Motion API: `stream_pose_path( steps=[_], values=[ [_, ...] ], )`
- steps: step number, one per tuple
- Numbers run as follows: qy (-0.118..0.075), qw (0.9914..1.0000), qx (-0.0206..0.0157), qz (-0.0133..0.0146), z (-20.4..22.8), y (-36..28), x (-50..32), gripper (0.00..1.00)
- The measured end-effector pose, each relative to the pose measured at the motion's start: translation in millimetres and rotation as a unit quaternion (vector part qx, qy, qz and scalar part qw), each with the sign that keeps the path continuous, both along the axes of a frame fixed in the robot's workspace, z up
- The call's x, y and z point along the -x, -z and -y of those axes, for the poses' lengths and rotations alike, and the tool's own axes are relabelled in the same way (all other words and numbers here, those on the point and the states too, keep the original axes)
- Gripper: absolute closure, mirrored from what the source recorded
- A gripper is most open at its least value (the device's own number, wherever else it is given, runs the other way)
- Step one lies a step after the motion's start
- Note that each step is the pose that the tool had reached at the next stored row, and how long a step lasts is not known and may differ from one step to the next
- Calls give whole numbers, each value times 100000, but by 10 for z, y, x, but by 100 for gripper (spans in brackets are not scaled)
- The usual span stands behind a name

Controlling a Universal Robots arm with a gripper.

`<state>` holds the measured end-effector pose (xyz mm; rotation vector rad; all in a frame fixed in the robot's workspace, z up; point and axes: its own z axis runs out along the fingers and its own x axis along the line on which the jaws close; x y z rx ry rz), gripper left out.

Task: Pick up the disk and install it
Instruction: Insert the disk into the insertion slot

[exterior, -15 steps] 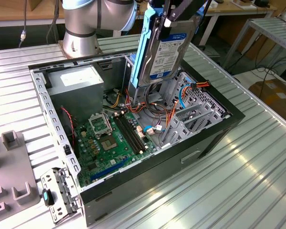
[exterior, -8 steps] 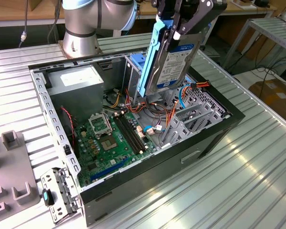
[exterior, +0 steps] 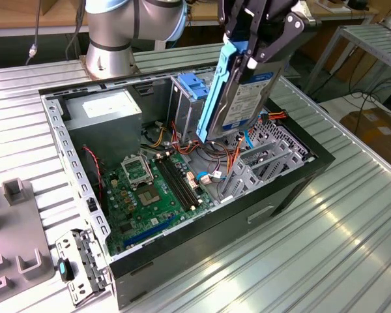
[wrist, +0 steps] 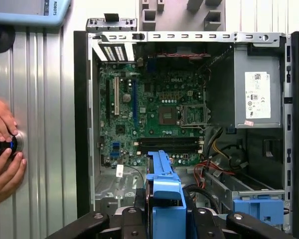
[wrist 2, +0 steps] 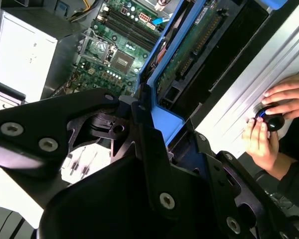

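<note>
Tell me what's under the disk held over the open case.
Below the disk, gripped by the end effector, lie red and orange cables and a grey drive bracket. Whatever sits beneath those is covered by them.

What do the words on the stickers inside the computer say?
White label on the rectangular silver metal disk with blue plastic frame, held in the black gripper: print too small to read.
White sticker on the grey metal power-supply box: print too small to read.
</note>
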<state>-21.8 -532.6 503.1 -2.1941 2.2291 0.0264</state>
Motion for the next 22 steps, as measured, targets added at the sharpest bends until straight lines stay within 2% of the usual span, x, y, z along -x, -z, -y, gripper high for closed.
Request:
stream_pose_path(
  steps=[1,2,3,5,10,12,13,16,19,22],
  values=[
    [1,100000,-8,-2,35,21,-38,63],
    [-7,100000,4,-1,42,35,-129,63],
    [-3,100000,-7,1,45,44,-174,63],
    [-2,100000,-4,0,57,59,-220,63],
    [-2,100000,-7,2,173,128,-292,63],
    [-1,100000,-14,11,206,168,-335,63],
    [-4,100000,10,27,218,196,-383,63],
    [-1,100000,46,76,237,238,-456,63],
    [-2,100000,88,120,275,313,-591,63],
    [-5,100000,168,140,288,361,-713,63]
  ],
)
